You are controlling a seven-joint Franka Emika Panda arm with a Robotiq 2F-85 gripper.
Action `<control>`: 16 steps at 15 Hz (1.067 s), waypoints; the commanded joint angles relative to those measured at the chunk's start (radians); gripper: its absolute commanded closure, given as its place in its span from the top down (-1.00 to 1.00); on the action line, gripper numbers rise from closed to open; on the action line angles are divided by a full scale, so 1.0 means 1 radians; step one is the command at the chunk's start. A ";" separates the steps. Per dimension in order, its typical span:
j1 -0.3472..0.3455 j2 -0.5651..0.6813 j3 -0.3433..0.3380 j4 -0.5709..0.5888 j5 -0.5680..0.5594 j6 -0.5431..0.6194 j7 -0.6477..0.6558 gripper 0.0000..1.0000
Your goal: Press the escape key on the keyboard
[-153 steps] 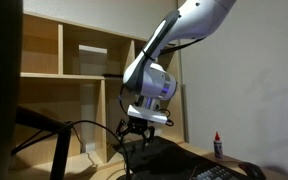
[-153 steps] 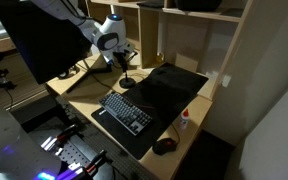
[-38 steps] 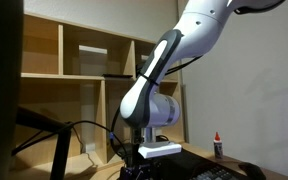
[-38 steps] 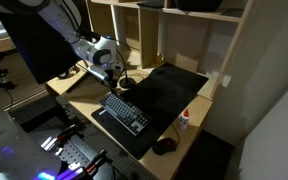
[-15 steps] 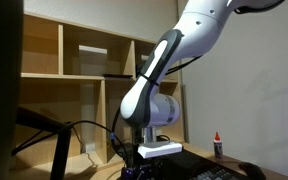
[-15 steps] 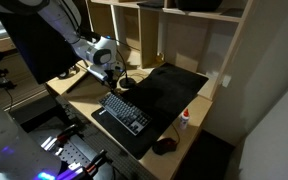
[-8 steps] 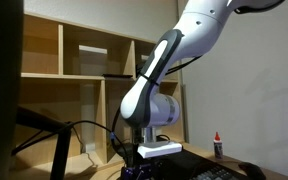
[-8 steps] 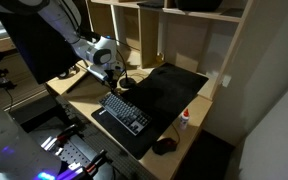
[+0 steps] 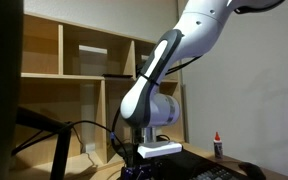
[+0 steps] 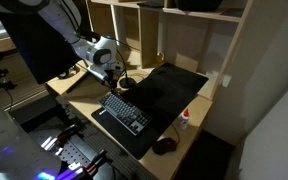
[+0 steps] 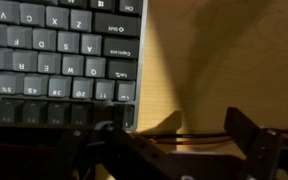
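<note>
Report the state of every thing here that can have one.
Gripper: open, fingers spread, holding nothing, low by the keyboard's corner.
Keyboard: lying flat; cannot tell whether any key is pressed.
Mouse: lying apart from the keyboard, untouched.
Bottle: upright, red cap on.
Monitor: screen dark.

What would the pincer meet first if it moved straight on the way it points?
Probably the keyboard, its corner keys under one finger. The midline of the pincer falls on bare desk beside it. Depth is unclear.
</note>
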 commanded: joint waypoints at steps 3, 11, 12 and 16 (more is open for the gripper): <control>-0.016 0.004 0.020 0.009 0.034 -0.056 -0.034 1.00; 0.007 -0.003 -0.005 -0.007 0.008 0.067 0.025 1.00; 0.001 0.000 0.003 0.002 0.009 0.033 0.008 1.00; 0.001 0.000 0.001 0.002 0.009 0.044 0.014 1.00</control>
